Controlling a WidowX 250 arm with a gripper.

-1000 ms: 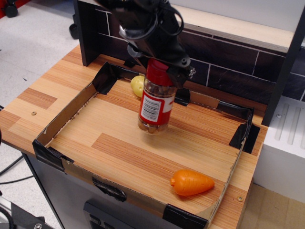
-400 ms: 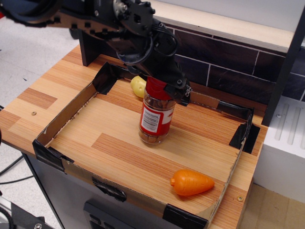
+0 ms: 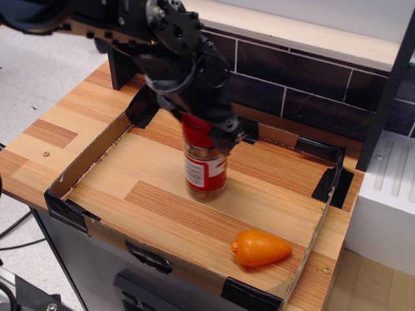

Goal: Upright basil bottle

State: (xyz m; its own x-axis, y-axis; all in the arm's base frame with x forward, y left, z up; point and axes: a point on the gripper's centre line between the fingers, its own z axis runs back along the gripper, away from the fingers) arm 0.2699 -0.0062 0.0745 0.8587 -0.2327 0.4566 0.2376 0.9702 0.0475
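The basil bottle (image 3: 205, 175) is a clear jar with a red lid and a red-and-white label. It stands upright on the wooden floor of the cardboard-walled tray (image 3: 91, 154), near the tray's middle and towards the back. My gripper (image 3: 202, 133) comes down from above and is shut around the bottle's red lid. The black arm hides part of the lid. I cannot tell whether the bottle's base rests fully on the floor or hovers just over it.
An orange toy carrot (image 3: 261, 248) lies in the tray's front right corner. A dark tiled back wall (image 3: 311, 97) runs behind the tray. A white unit (image 3: 389, 194) stands to the right of the table.
The bottle was held upright just above the tray floor and has come down slightly, a little to the left. The arm now hides the yellow object at the back.
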